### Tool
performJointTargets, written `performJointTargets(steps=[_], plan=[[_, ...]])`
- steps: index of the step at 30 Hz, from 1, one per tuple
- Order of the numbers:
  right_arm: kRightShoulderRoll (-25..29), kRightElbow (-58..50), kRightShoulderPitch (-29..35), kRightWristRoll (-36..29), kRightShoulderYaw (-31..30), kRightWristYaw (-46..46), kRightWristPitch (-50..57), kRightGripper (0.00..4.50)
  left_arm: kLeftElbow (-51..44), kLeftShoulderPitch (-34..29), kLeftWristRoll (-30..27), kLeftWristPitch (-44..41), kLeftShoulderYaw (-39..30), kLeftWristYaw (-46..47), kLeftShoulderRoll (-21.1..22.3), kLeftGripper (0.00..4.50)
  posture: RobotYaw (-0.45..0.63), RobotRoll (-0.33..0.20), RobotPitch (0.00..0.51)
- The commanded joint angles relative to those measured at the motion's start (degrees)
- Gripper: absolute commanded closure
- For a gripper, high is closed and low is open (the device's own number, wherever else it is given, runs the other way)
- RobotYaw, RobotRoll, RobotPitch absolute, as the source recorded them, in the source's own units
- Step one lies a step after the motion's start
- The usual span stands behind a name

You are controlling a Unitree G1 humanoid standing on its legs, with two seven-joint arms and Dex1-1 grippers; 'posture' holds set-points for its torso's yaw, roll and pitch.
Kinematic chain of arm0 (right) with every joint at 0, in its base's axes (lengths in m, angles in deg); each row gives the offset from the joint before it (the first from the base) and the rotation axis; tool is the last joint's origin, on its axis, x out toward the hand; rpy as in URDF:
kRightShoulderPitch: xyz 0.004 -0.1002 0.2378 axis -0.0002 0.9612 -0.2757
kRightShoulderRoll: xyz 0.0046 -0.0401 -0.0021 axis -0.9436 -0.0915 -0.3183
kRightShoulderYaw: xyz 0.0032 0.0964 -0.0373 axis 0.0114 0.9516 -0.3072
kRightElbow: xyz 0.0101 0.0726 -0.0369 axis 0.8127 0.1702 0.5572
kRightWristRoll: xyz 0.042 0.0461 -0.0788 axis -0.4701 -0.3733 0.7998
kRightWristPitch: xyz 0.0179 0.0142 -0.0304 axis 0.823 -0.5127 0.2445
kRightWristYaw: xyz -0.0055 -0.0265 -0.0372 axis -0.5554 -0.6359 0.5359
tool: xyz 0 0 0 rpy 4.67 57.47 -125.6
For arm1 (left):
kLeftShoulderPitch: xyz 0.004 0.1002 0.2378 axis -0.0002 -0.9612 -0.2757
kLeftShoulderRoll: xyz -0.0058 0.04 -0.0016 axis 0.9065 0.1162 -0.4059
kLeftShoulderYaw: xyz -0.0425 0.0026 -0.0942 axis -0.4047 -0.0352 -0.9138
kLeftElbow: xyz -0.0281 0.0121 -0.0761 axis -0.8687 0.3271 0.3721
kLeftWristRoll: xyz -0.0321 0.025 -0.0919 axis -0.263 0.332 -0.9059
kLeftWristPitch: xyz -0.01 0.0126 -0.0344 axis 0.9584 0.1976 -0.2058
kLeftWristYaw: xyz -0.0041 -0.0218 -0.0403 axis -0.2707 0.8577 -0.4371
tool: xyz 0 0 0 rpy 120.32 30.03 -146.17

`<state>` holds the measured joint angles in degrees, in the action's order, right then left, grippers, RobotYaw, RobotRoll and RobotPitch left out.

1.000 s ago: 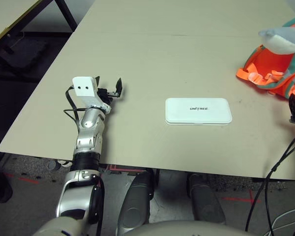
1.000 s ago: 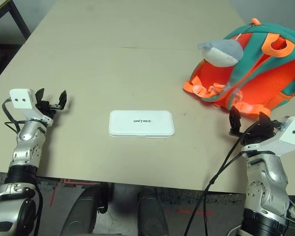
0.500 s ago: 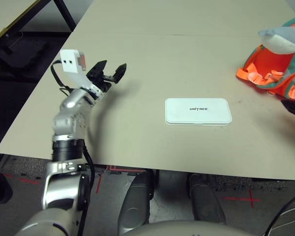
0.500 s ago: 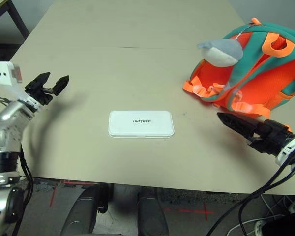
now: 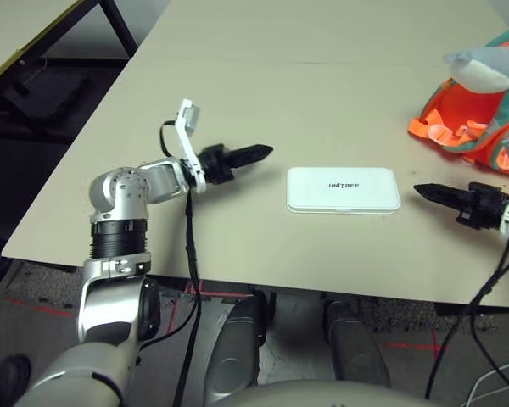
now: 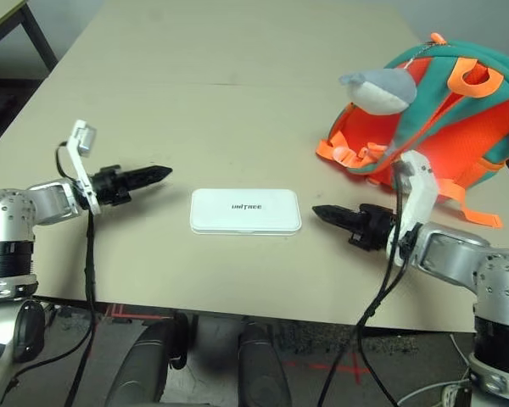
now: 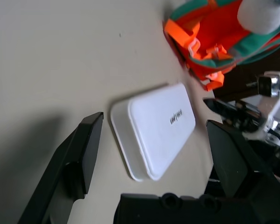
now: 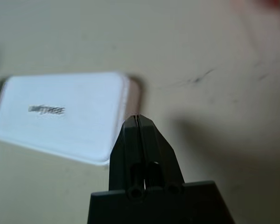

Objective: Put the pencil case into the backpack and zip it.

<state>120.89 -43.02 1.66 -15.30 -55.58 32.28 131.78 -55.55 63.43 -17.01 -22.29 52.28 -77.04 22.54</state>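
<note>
The white pencil case [image 6: 246, 210] lies flat on the table near its front edge, lettering up. My left gripper [image 6: 157, 175] points at the case's left end from a short way off, and its fingers [image 7: 86, 147] stand open in the left wrist view. From the other side, my right gripper [image 6: 321, 212] is shut on nothing, its tip just short of the case's right end [image 8: 60, 112]. The teal and orange backpack [image 6: 445, 110] lies at the back right with a grey-white plush shark [image 6: 380, 90] on it. I cannot see whether its zipper is open.
The beige table [image 6: 237, 93] stretches bare behind the case. Its front edge runs close under both forearms. Black cables hang from each wrist over that edge. Another table's corner [image 5: 17, 34] stands at far left.
Both arms have swung inward and now point level at the pencil case from either side. The right gripper has closed. The case and backpack have not moved.
</note>
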Motion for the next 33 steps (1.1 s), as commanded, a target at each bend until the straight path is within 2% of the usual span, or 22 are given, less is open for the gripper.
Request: performJointTargets(steps=[1,7,12,19,26,33], plan=[[-1.0,0.9,-1.7,6.3,-3.8,-0.3,-1.6,4.49,-0.1,-2.0,-0.2,-3.3,1.9,-0.3,-1.2,0.00,0.10,0.000,0.161],[-2.5,0.9,-3.3,11.5,-6.9,0.8,-0.9,4.49,1.3,-2.2,-0.3,-6.8,2.4,-0.7,-2.6,0.00,0.10,0.000,0.162],[-3.6,2.2,-5.6,15.6,-9.9,2.1,0.2,4.49,3.5,-1.4,1.6,-5.2,3.1,-1.1,-3.4,0.00,0.09,0.000,0.166],[-5.0,0.0,-6.4,16.9,-12.2,4.1,5.3,4.49,5.9,0.1,3.1,-3.9,3.3,-1.2,-4.1,0.00,0.08,0.000,0.175],[-10.0,-3.6,-7.7,17.3,-13.2,4.1,7.5,4.49,8.0,1.0,4.5,-3.5,3.9,-1.0,-5.0,0.00,0.07,0.000,0.189],[-12.4,-3.7,-10.0,19.5,-13.8,5.2,8.0,4.49,7.4,0.5,5.2,-4.6,3.7,-0.5,-6.1,0.00,0.08,0.000,0.199]])
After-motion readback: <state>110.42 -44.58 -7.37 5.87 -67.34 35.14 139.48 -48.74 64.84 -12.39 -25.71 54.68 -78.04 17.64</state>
